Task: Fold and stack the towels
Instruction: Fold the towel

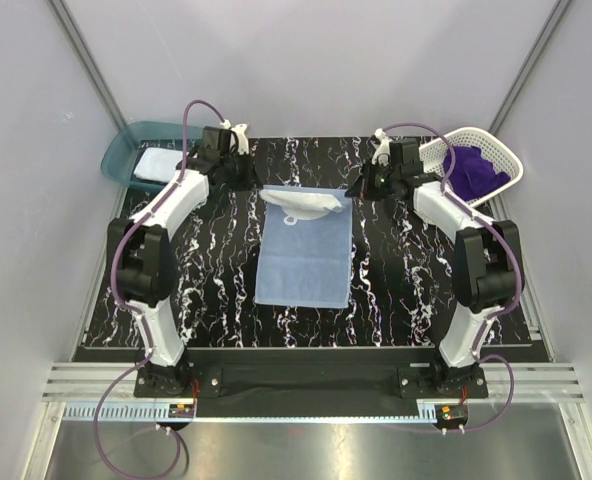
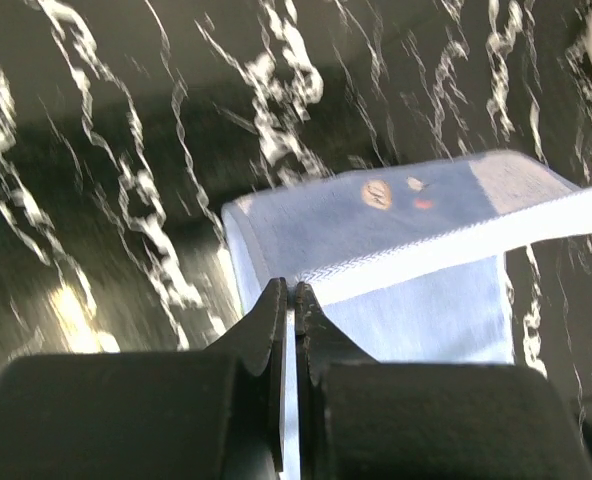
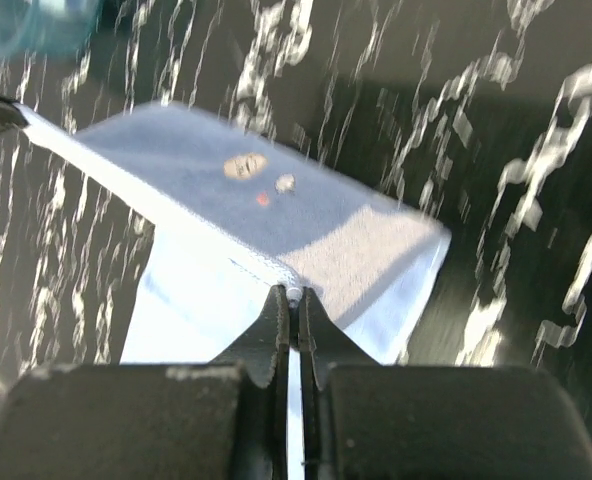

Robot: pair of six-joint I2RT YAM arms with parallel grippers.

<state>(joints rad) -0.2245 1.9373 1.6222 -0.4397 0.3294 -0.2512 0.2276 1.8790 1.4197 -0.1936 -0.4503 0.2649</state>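
Observation:
The light blue towel (image 1: 306, 255) lies flat in the middle of the table, its bear-face print (image 2: 377, 193) facing up. Its far edge is lifted, showing a pale underside (image 1: 306, 203). My left gripper (image 2: 291, 290) is shut on the hem at the far left corner (image 1: 256, 183). My right gripper (image 3: 294, 292) is shut on the hem at the far right corner (image 1: 356, 188). The hem runs taut between the two. The white towel (image 1: 156, 162) lies in the teal bin. The purple towel (image 1: 474, 170) sits in the white mesh basket.
The teal bin (image 1: 121, 152) stands at the far left corner, just behind my left arm. The white mesh basket (image 1: 506, 160) stands at the far right corner, beside my right arm. Grey walls close in both sides and the back of the black marbled table (image 1: 396, 290).

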